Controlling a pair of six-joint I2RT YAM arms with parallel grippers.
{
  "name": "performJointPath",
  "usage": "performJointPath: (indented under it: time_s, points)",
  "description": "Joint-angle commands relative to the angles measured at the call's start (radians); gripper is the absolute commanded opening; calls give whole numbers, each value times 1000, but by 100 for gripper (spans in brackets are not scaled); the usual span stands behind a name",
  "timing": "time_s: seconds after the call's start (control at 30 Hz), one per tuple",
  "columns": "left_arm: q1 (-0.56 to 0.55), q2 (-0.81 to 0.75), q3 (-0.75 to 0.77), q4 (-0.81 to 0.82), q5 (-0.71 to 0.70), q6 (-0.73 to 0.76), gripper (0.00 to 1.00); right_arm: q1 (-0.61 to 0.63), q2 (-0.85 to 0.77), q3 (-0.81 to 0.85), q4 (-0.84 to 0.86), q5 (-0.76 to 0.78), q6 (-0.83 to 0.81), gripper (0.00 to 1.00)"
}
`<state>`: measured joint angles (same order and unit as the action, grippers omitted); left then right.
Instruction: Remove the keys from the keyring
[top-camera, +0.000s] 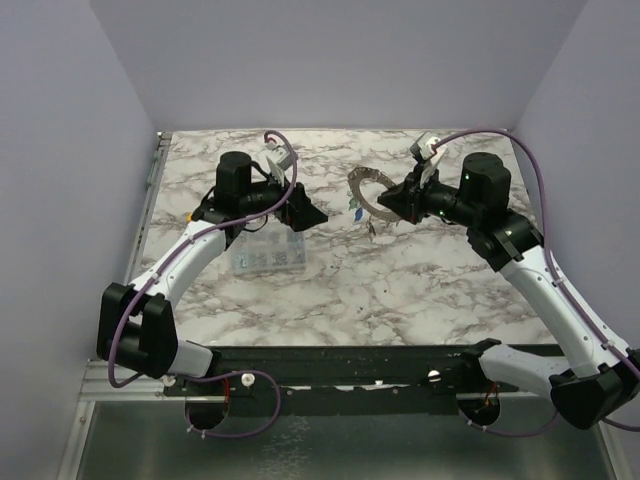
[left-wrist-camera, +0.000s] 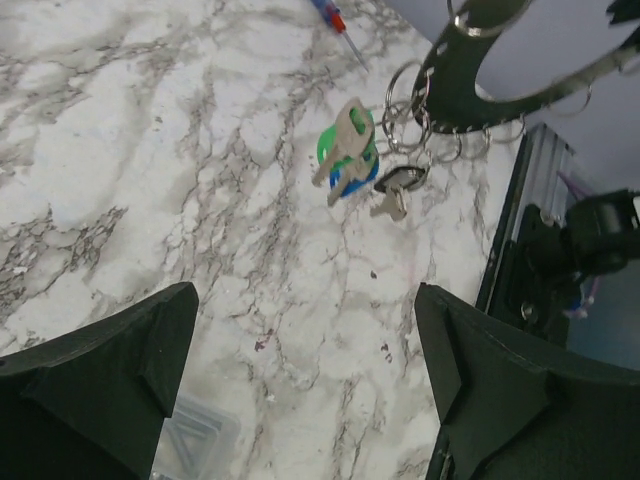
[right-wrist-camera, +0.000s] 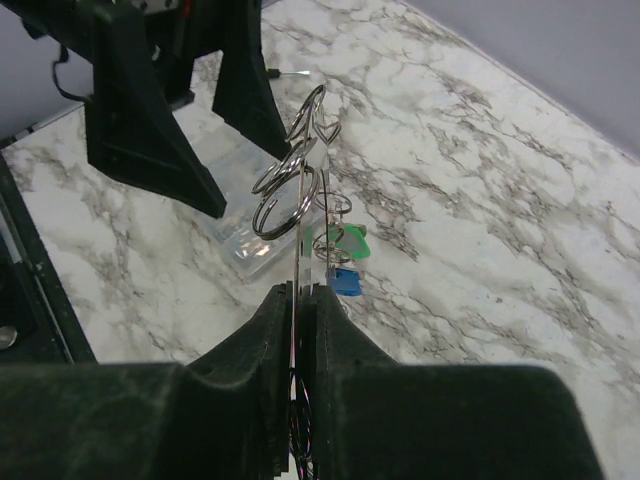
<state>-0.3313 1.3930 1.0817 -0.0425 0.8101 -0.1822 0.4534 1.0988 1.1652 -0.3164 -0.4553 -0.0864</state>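
- We find the right gripper (right-wrist-camera: 303, 300) with its jaws pressed together on the edge of the keyring (right-wrist-camera: 298, 225). It holds the flat plate off the table (left-wrist-camera: 150, 150), rising straight out from between its fingers.
- We find the left gripper (left-wrist-camera: 305, 330) with its fingers spread wide and nothing between them. It hovers above the marble, facing the right gripper across a gap.
- The keys (left-wrist-camera: 350, 165) hang in a cluster from small split rings (left-wrist-camera: 405, 95) threaded along the keyring's lower rim. They lie ahead of the left gripper's open fingers and apart from them.
- The green-headed key (left-wrist-camera: 326, 152) and the blue-headed key (left-wrist-camera: 345, 188) overlap. A plain silver key (left-wrist-camera: 395, 185) hangs just beside them, on the side nearer the right gripper.
- A clear box (top-camera: 268, 255) lies on the table below the left gripper.
- We judge the keyring stiff and light, and well held by its rim. The keys are light, hard and slick, and they look free to swing and twist on their loops.
- We judge the plastic heads the better hold, being broader and less slippery than the bare blades. The wire loops look springy and too thin to pinch reliably.
- We judge the risk to be two overlapping keys caught at once, or the cluster swinging aside as the fingers close.
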Motion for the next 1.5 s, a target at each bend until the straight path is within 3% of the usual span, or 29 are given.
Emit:
performJointPath:
  time_s: [0.0, 0.13, 0.4, 0.87, 1.3, 1.47]
  points:
    - [-3, -2, -110, 290, 233, 53, 93, -8, 8, 70, -37, -132, 36, 1]
    - [-9, 6, -184, 504, 302, -34, 84, -9, 18, 94, -62, -220, 38, 1]
    - [-50, 12, -215, 558, 327, -42, 80, -9, 32, 111, -66, -294, 56, 1]
    - [-88, 34, -236, 647, 317, -68, 62, -10, 30, 114, -55, -352, 83, 1]
    - [-102, 40, -245, 681, 365, -79, 36, -26, 33, 123, -47, -380, 138, 1]
    - [-101, 38, -245, 687, 386, -91, 20, -37, 31, 128, -49, -379, 140, 1]
